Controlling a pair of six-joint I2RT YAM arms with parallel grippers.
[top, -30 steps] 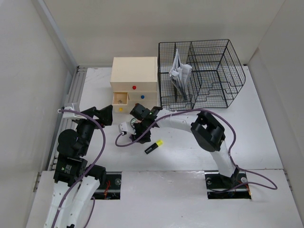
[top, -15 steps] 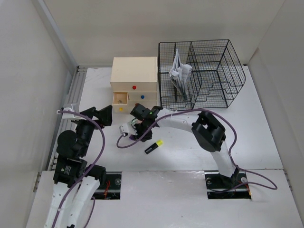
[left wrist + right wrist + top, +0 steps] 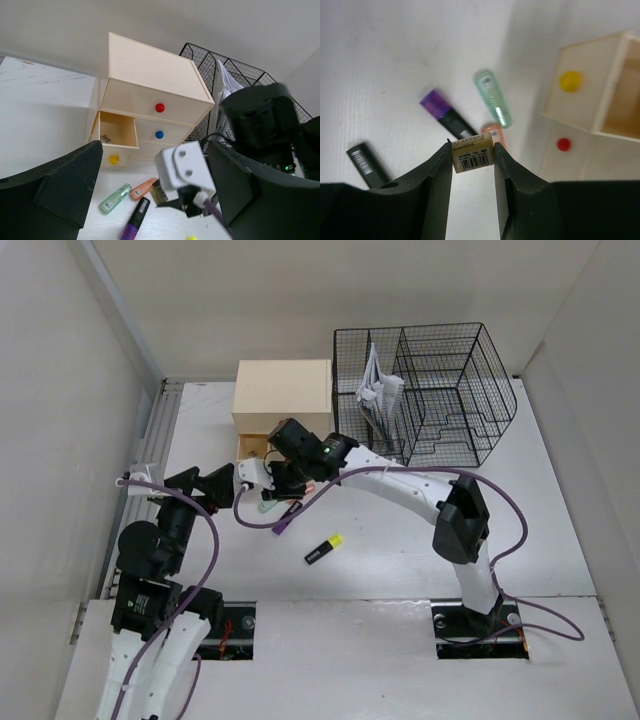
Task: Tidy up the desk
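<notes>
White desk [image 3: 400,540] ran wall to wall under both arms, metal rail [image 3: 150,445] on its left edge. Beige wooden drawer box [image 3: 283,392] and black wire mesh organizer [image 3: 440,390] stood side by side at the far edge.

Right gripper [image 3: 472,156] hung over the desk just in front of the box, pinching a short tan item with a barcode label [image 3: 472,154]. Could not tell if it was a stub or a pen seen end-on.

Left gripper [image 3: 215,483] was spread wide, nothing between the fingers, pointed at the box from the left.

Loose on the desk below the right gripper: green highlighter [image 3: 492,102], purple marker [image 3: 445,112], orange pen [image 3: 495,136]. Yellow-capped highlighter [image 3: 323,549] lay nearer the arms.

The yellow-knobbed drawer [image 3: 117,132] at lower left stood open.

Judgement: step in hand was stowing the tan item, likely in that drawer. Next move called for carrying it over the opening, lowering inside the walls, then releasing. The opening looked narrow, so alignment mattered. Four pens were left.
</notes>
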